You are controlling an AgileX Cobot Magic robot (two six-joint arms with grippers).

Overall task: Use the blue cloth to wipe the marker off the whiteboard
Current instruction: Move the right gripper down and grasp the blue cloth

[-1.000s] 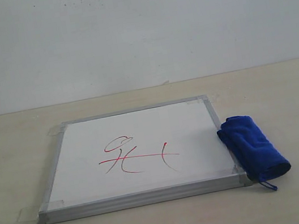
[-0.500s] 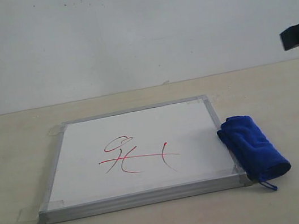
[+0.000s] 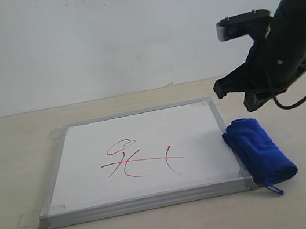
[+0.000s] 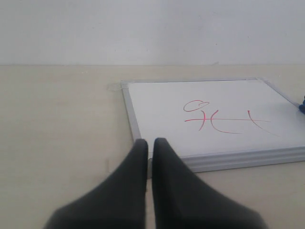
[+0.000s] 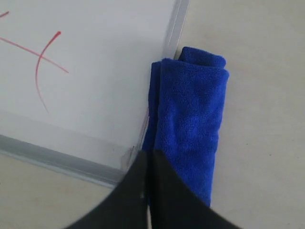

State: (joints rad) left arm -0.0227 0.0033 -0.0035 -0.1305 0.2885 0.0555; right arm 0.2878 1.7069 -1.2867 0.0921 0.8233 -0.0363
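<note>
Board (image 3: 161,128): flat on the table (image 3: 7,156), in the lower middle of the exterior view. Same spot as a second ago.
Marker (image 3: 141,158): red loops with one long line across them, in the middle of the board. Not wiped at all, looks just as it did before.
Cloth (image 3: 259,151): blue and folded, on the table at the lower right of the exterior view, pressed up against the right edge of the board. Has not moved.
Right arm (image 3: 281,40): the big change. Nowhere in the picture a second ago, only a dark tip at the right edge half a second ago. Now fills the upper right of the exterior view, up in the air above the cloth and the right side of the board.
Right claw (image 5: 147,156): closed, fingers tight together, nothing between them. Hangs over the end of the cloth, right by the corner of the board, as seen from the right wrist.
Left claw (image 4: 148,143): closed too, only a thin slit between the two fingers, nothing held. Well above the table, pointing at a corner of the board.
Wall (image 3: 98,35): plain white, behind the table, same as before.
</note>
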